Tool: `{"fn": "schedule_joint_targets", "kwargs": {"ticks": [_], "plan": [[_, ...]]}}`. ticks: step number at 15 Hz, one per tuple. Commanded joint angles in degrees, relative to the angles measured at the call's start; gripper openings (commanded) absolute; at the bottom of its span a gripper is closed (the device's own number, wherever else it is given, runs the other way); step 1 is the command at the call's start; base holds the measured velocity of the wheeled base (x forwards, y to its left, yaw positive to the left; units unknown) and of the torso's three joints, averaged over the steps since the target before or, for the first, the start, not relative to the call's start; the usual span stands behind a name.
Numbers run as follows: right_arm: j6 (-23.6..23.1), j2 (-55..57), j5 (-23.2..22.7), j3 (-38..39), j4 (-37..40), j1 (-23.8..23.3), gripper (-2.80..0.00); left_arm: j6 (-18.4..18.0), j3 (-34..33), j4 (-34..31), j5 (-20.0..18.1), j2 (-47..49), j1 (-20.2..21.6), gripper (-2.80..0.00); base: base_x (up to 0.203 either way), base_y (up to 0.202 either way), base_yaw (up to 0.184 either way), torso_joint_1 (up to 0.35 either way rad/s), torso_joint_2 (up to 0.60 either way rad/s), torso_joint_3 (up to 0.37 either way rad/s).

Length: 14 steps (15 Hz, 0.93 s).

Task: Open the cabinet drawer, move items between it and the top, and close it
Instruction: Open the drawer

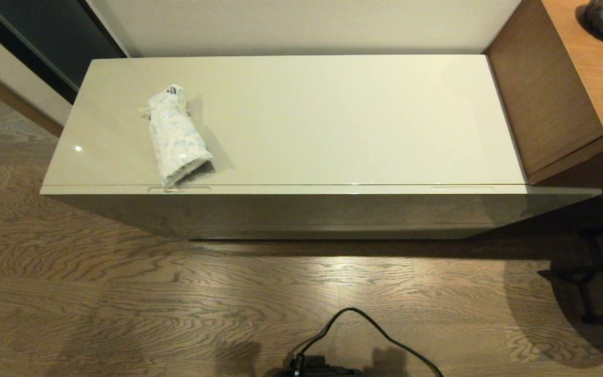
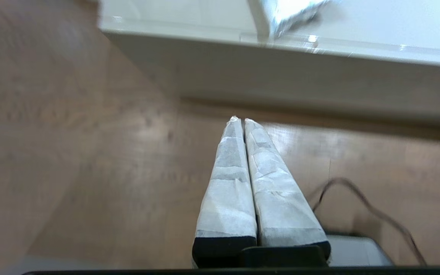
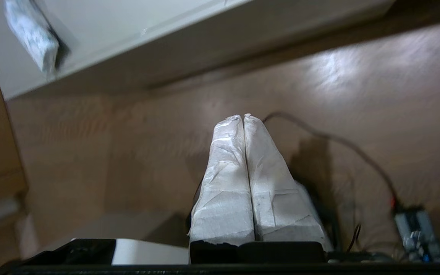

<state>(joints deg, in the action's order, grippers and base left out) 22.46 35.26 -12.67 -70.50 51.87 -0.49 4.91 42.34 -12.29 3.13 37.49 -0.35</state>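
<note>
While both claws point(image 2: 241, 121) point(image 3: 243, 117) pinched empty over floor, bundle point(image 1: 177, 135) well apart atop cabinet.

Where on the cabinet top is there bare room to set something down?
The cabinet top is bare from the white wrapped bundle across to the brown wooden unit. A narrower strip lies left of the bundle. Only the bundle's left-front spot, at the front edge, is taken.

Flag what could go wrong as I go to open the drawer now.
The wrapped bundle lies on the top with its near end at the front edge, right above the left slot handle: a reach there may knock it off. Both claws, left claw and right claw, are shut and must open to hook a handle.
</note>
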Motion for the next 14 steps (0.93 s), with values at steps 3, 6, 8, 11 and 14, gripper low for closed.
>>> {"fn": "schedule_joint_targets", "kwargs": {"ticks": [3,6,8,11,14], "plan": [[1.4,24.3,-4.2,0.0,-3.2,0.6,-2.8,-0.3,9.2,0.2,-0.6,23.8,-0.3,-2.8,0.0,0.0,0.0,0.0,0.0,0.0],[7.5,37.9,-3.9,2.1,-17.8,5.8,-2.8,2.1,11.9,4.4,-2.4,33.0,-5.1,-2.8,0.0,0.0,0.0,0.0,0.0,0.0],[9.7,41.1,3.7,3.0,-25.3,8.8,-2.8,3.7,10.9,11.6,-2.7,35.7,-7.2,-2.8,0.0,0.0,0.0,0.0,0.0,0.0],[-0.1,42.2,14.3,7.1,-30.4,9.3,-2.8,3.8,9.5,20.3,-3.3,39.7,-8.2,-2.8,0.0,0.0,0.0,0.0,0.0,0.0],[-2.2,44.8,14.7,9.8,-37.8,11.2,-2.8,5.3,9.8,20.8,-3.0,42.2,-13.0,-2.8,0.0,0.0,0.0,0.0,0.0,0.0]]}}
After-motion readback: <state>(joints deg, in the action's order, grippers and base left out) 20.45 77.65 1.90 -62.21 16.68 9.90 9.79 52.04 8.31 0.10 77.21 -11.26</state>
